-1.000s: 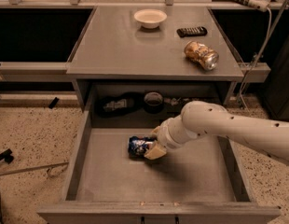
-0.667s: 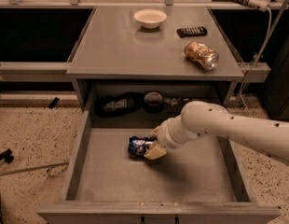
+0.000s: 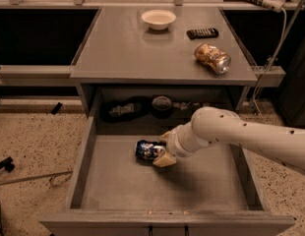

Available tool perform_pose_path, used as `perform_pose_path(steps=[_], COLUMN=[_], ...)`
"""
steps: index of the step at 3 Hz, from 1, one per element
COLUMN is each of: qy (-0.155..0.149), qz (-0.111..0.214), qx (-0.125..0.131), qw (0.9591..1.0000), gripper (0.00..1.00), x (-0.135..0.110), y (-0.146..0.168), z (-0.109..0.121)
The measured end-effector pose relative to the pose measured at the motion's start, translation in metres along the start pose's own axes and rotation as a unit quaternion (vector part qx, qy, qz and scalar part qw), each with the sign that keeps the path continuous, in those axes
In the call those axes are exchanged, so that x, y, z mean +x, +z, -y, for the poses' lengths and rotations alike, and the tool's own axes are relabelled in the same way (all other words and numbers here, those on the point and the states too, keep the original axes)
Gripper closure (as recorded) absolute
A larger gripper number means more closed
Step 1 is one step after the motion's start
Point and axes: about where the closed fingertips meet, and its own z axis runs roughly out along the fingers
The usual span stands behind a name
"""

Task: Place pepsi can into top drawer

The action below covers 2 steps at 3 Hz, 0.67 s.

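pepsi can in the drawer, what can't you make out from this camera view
- pepsi can: its right end is covered by the gripper, which sits against it inside the top drawer. Whether the can rests on the drawer floor is unclear.
- dark objects in the recess behind the drawer: too shadowed to identify.
- arm: cut off by the right edge of the picture.

No lettering, brand name or number is legible anywhere. The pepsi can [image 3: 147, 149] shows only blue, white and red patches where the gripper [image 3: 162, 150] sits against it inside the top drawer [image 3: 118, 193]. The tan-gold can [image 3: 212, 58] on the counter [image 3: 128, 48] bears no readable label.
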Motion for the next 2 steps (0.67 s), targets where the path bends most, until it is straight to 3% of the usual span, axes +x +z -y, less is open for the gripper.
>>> perform_pose_path(steps=[1, 2], qy=[0.0, 0.0], qz=[0.0, 0.0], qx=[0.0, 0.0], qw=[1.0, 1.0], gripper=[0.0, 0.0], x=[0.0, 0.0], y=[0.0, 0.0], z=[0.0, 0.0])
